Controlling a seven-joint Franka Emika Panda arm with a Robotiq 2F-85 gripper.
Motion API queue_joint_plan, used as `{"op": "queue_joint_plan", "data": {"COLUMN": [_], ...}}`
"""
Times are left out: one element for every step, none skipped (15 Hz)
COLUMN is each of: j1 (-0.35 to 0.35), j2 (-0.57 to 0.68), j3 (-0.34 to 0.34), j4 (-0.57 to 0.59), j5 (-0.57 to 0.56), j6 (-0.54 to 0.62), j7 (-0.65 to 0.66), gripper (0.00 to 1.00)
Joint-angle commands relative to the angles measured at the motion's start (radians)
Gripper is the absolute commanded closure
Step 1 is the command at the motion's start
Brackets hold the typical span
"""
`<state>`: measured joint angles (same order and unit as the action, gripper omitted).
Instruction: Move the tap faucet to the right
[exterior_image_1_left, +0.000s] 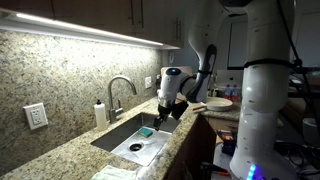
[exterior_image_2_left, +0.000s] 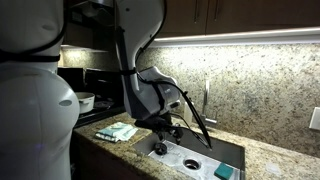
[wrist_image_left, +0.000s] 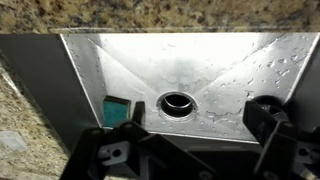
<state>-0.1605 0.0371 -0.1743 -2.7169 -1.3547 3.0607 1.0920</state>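
The tap faucet (exterior_image_1_left: 114, 112) is a slim silver gooseneck standing behind the sink (exterior_image_1_left: 118, 135) against the granite wall. It shows as a thin upright line in an exterior view (exterior_image_2_left: 206, 100) and is out of the wrist view. My gripper (exterior_image_1_left: 166, 108) hangs over the sink's end, apart from the faucet, and also shows in an exterior view (exterior_image_2_left: 176, 128). In the wrist view the gripper (wrist_image_left: 190, 135) is open and empty, its two black fingers spread wide above the sink floor near the drain (wrist_image_left: 178, 101).
A white soap bottle (exterior_image_1_left: 100, 113) stands beside the faucet. A teal sponge (wrist_image_left: 119, 110) lies in the sink, also seen in an exterior view (exterior_image_2_left: 224, 172). A folded cloth (exterior_image_2_left: 118, 131) lies on the counter. A wall outlet (exterior_image_1_left: 36, 116) sits on the backsplash.
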Motion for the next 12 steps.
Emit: {"op": "queue_joint_plan", "data": {"j1": [-0.026, -0.027, -0.009, -0.009, -0.009, -0.009, -0.009, 0.012, 0.019, 0.028, 0.033, 0.045], "j2": [-0.073, -0.099, -0.022, -0.039, -0.052, -0.063, -0.068, -0.005, -0.029, -0.021, -0.017, -0.019], "j3": [-0.013, -0.012, -0.010, -0.011, -0.011, -0.011, -0.011, -0.002, 0.009, 0.016, 0.025, 0.042], "j4": [-0.061, -0.070, -0.015, -0.019, -0.023, -0.026, -0.030, -0.047, -0.042, -0.053, -0.065, -0.081], "j5": [0.228, 0.286, 0.197, 0.239, 0.252, 0.253, 0.253, 0.313, 0.287, 0.303, 0.319, 0.347], "j6": [0.072, 0.085, 0.055, 0.061, 0.061, 0.061, 0.061, 0.105, 0.059, 0.058, 0.063, 0.053], "j7": [-0.263, -0.295, -0.192, -0.228, -0.238, -0.238, -0.238, -0.296, -0.276, -0.306, -0.336, -0.367], "gripper": [0.00, 0.00, 0.00, 0.00, 0.00, 0.00, 0.00, 0.00, 0.00, 0.00, 0.00, 0.00]}}
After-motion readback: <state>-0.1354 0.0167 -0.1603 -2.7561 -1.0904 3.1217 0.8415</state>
